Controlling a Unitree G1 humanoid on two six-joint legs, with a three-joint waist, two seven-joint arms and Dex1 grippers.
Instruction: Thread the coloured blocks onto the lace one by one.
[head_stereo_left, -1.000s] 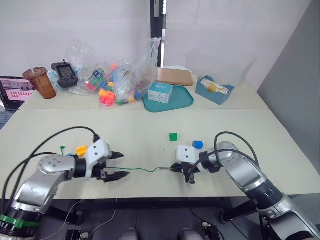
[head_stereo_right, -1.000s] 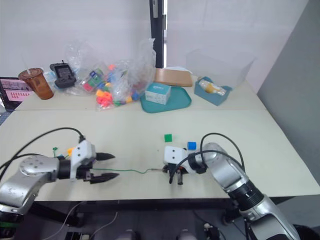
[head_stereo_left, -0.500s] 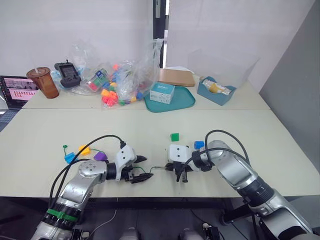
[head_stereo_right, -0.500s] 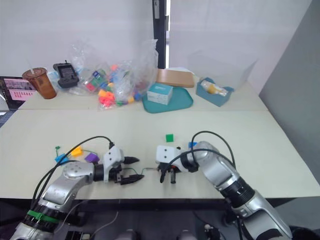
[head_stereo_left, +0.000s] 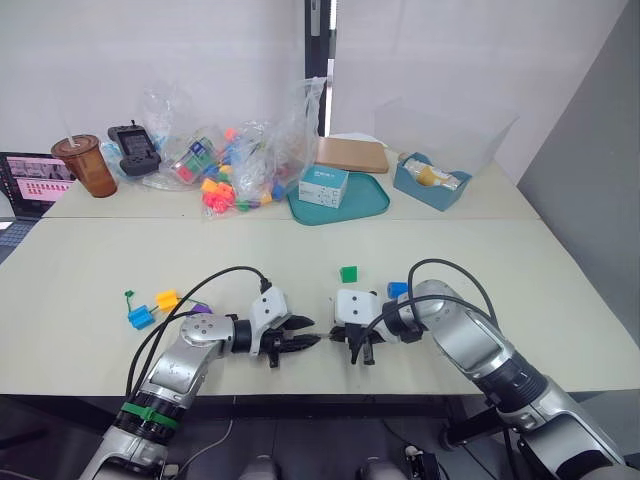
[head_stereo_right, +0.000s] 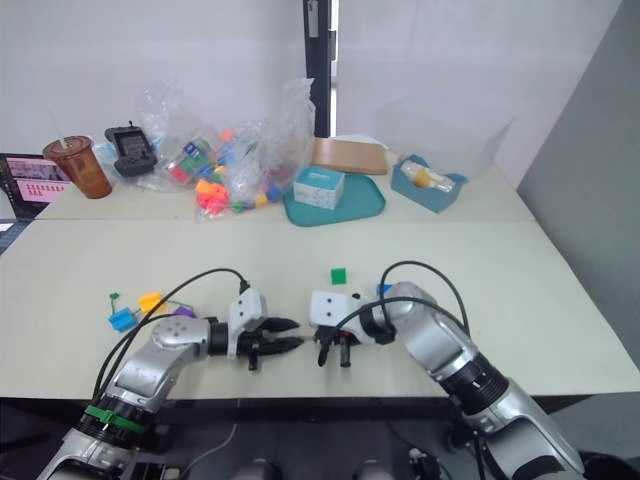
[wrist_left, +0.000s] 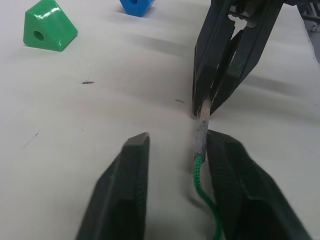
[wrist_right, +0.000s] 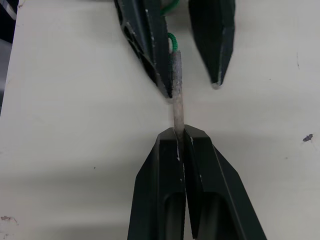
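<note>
Left eye view: pale table (head_stereo_left: 300, 250), white wall (head_stereo_left: 150, 50)

Shiny silver arms with white blocks at the wrists. Black pointy fingers (wrist_left: 125, 200) on each. Thick black cables (head_stereo_left: 215, 285) looping over both arms. Green band (head_stereo_left: 150, 416) around left arm.

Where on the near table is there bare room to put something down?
Bare patches: the near table left and centre, between the back clutter and the grippers, and right of the green block toward the edge. Crowded: by the left gripper, right gripper and lace.
</note>
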